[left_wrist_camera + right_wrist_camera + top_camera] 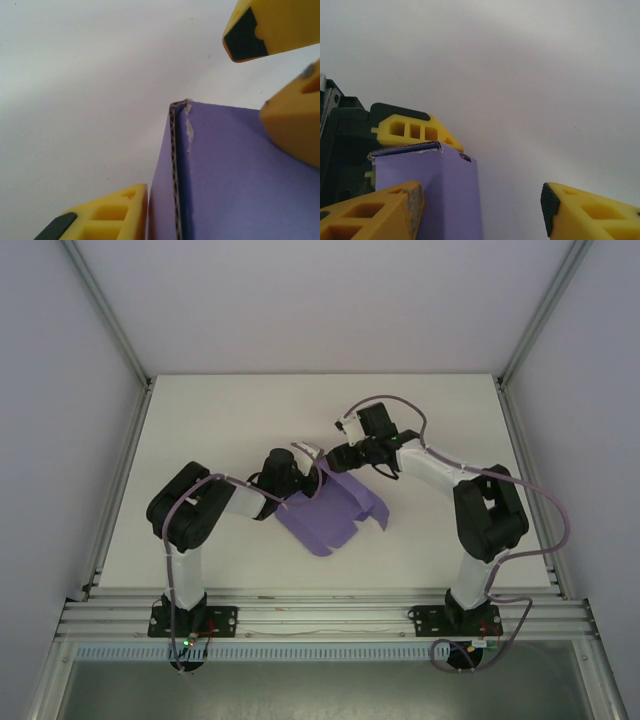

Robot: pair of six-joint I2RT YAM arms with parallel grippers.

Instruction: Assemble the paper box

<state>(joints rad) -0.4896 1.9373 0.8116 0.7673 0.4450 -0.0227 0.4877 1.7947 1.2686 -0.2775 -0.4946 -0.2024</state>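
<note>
Overhead, a white table (200, 440) holds the half-folded purple paper box (330, 512) at centre: light, thin card, probably crease-prone, best held at folds. At its 11 o'clock, the left gripper (309, 463) pinches a raised wall; at 12, the right gripper (482, 200) stands open.

No text, label, brand mark, number or sign can be read in any of the three views.
</note>
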